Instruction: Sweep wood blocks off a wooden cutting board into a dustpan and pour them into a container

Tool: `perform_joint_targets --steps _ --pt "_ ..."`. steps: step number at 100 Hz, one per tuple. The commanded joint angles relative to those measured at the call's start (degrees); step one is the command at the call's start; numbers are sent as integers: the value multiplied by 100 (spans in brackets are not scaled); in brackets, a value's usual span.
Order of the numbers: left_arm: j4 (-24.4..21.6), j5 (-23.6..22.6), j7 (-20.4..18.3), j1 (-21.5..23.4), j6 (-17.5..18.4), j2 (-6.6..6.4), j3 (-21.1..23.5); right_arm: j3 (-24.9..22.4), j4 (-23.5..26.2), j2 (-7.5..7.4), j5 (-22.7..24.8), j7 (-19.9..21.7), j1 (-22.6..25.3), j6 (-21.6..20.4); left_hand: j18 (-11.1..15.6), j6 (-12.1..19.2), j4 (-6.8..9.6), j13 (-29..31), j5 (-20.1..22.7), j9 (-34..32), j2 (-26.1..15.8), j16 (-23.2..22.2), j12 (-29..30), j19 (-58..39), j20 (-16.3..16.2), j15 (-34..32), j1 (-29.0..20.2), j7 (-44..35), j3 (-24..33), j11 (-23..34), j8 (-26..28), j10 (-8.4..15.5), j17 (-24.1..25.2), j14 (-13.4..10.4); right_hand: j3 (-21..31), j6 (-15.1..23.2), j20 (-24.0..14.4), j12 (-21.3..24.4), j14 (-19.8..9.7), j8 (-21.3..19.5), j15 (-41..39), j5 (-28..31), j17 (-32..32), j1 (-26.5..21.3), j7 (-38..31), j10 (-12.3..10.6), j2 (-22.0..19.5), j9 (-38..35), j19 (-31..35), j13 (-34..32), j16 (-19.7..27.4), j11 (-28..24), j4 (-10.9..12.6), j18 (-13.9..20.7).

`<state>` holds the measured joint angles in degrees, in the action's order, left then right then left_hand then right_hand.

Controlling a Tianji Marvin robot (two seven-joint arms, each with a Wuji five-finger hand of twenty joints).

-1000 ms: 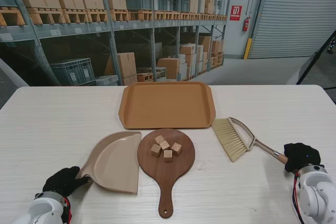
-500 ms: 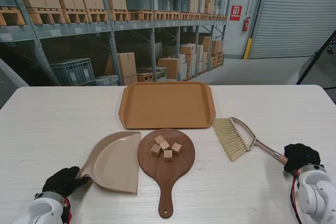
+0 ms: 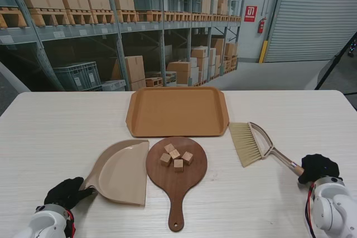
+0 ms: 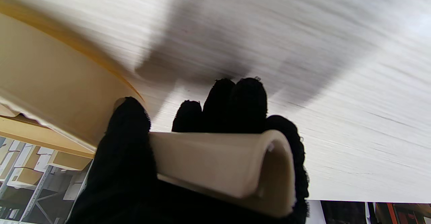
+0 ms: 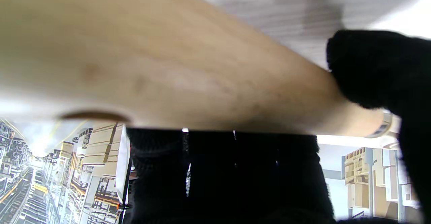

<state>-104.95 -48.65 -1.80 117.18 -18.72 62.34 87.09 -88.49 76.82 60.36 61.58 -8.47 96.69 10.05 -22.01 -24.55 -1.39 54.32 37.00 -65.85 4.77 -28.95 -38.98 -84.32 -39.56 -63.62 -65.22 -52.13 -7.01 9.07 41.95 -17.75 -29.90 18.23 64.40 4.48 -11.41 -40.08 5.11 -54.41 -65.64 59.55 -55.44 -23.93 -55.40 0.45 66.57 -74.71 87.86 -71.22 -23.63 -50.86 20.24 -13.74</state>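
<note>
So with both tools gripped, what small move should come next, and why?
Probably swing the brush in the right hand left toward the cutting board. The wood blocks sit untouched on it, and the dustpan, held by the left hand, already lies at the board's left edge.

Five wood blocks [image 3: 175,156] sit on one round wooden cutting board [image 3: 176,176]. There is one beige dustpan [image 3: 120,172], whose handle is in the left hand [image 3: 66,192], and one hand brush [image 3: 252,144], whose wooden handle is in the right hand [image 3: 318,166]. One orange tray [image 3: 177,111] lies beyond both hands, farther from me. Two black-gloved hands in all.
</note>
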Motion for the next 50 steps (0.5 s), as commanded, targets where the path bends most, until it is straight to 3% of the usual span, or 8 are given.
perform_joint_targets --steps 1,18,50 --pt "4 3 -94 61 -13 26 3 -11 104 31 8 50 94 42 207 231 12 602 505 -419 -871 16 90 106 24 -48 -605 -272 578 6219 -24 1867 47 -1108 2556 1264 122 -181 -49 -338 -372 1294 -251 -2626 -1157 -494 -823 -743 526 -370 -39 -629 -185 -357" --pt "13 17 -81 59 0 29 6 -70 257 78 -145 6 156 100 206 240 12 602 512 -419 -872 16 90 106 24 -48 -601 -261 578 6219 -33 1867 47 -1108 2555 1228 59 -305 -156 -385 -943 1313 -425 -2582 -1234 -432 -821 -797 844 -347 -136 -740 160 -239" --pt "17 29 -36 71 5 37 18 -152 558 136 -380 99 272 245 206 253 13 601 508 -419 -880 15 90 108 25 -46 -596 -235 579 6219 -53 1867 48 -1109 2556 1203 -24 -460 -212 -508 -1648 1533 -752 -2682 -1275 -347 -680 -835 1275 -330 -300 -1018 495 -62"
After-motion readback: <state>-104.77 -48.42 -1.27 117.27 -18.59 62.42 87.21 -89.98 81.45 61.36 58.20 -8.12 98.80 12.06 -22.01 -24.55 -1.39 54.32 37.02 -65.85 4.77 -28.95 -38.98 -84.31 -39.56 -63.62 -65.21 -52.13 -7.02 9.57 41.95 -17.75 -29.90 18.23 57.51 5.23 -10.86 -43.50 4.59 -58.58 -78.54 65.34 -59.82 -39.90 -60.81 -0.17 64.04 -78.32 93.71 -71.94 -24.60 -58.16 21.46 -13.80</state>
